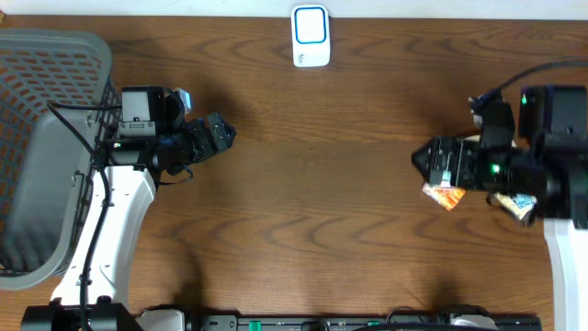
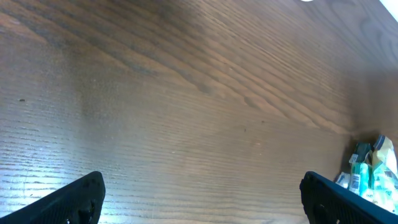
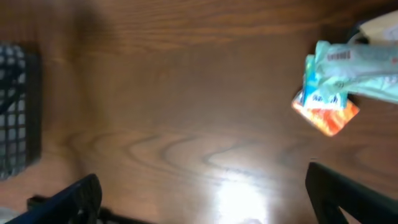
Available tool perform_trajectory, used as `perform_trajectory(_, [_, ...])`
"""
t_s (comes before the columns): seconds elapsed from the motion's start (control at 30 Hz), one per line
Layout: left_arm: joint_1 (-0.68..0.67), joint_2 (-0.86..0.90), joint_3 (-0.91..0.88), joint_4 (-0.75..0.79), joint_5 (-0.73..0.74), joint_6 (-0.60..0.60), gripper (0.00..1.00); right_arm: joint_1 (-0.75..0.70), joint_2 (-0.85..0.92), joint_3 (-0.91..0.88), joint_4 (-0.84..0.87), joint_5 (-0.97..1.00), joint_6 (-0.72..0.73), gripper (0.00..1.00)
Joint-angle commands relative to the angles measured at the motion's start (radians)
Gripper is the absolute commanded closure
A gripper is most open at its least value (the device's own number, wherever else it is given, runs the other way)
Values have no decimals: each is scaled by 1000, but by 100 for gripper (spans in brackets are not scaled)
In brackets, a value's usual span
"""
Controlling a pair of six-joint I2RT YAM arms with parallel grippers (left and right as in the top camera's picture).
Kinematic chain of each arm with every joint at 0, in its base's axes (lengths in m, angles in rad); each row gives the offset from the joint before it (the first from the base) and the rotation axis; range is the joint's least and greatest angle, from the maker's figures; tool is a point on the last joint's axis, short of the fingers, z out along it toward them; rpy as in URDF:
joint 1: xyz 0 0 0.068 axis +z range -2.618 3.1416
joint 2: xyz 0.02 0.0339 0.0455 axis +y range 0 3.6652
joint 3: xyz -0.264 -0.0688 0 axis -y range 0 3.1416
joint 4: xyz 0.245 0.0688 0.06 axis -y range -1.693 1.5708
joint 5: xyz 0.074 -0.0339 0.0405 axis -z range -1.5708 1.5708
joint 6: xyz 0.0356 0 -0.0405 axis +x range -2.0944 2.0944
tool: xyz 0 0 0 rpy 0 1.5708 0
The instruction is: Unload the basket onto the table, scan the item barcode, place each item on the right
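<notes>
The item, an orange, blue and white packet [image 1: 444,195], lies on the wooden table partly under my right arm. In the right wrist view the packet [image 3: 324,106] sits ahead and to the right, with a pale teal wrapper [image 3: 357,68] over its far end. My right gripper [image 1: 421,161] [image 3: 202,193] is open with only bare wood between its fingers. A white and blue scanner [image 1: 310,35] stands at the back edge, in the middle. My left gripper [image 1: 220,133] [image 2: 202,196] hovers open over bare table at the left, holding nothing.
A grey mesh basket [image 1: 41,147] fills the left edge, and its dark wall [image 3: 15,112] shows in the right wrist view. More packets [image 1: 514,204] lie under the right arm; the left wrist view catches these packets [image 2: 368,174] at its right edge.
</notes>
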Motion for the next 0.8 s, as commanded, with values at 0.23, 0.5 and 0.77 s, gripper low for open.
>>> perform_trajectory(0.23, [4, 1, -3, -1, -6, 14, 1, 10, -109, 13, -53, -17, -19, 1])
perform_trajectory(0.5, [4, 1, -3, -1, -6, 13, 1, 10, -106, 13, -56, 14, -19, 1])
perform_trajectory(0.77, [4, 1, -3, -1, -6, 13, 1, 11, -143, -69, 97, 204, -45, 1])
